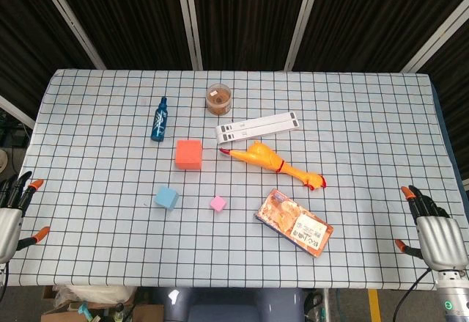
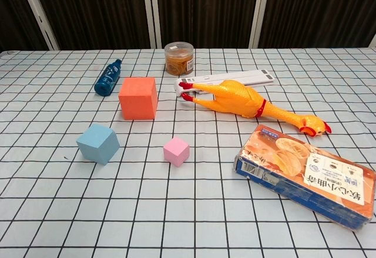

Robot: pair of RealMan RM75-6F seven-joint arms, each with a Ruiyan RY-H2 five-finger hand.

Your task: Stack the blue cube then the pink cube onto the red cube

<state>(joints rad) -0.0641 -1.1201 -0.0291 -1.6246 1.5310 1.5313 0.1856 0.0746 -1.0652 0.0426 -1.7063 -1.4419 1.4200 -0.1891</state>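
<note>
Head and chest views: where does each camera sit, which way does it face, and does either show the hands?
Head view: high above the near table edge, looking steeply down on the whole table; left hand and right hand show at the bottom corners.
Chest view: low at the near edge, looking across the table toward the dark curtain; none of the robot's body shows.
Shared: red cube, blue cube, pink cube, rubber chicken.
</note>
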